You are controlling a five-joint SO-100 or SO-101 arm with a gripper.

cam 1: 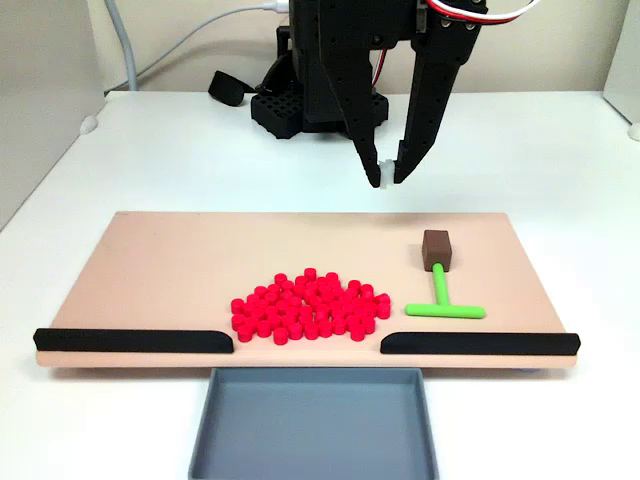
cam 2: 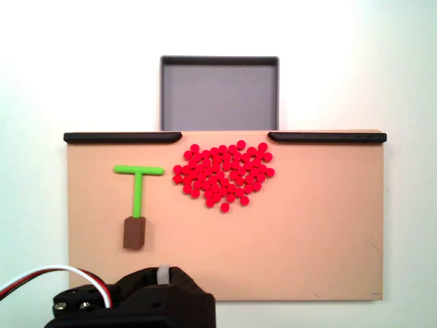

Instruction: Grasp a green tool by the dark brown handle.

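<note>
1 green tool (cam 1: 440, 300) with 1 brown handle (cam 1: 437, 249) lies beside many red cylinders (cam 1: 310, 305); the gripper (cam 1: 388, 172) hovers, fingers nearly closed, empty.

arm (cam 2: 136, 304) cut off at bottom edge, grey tray (cam 1: 312, 430) cropped in the other view
</note>
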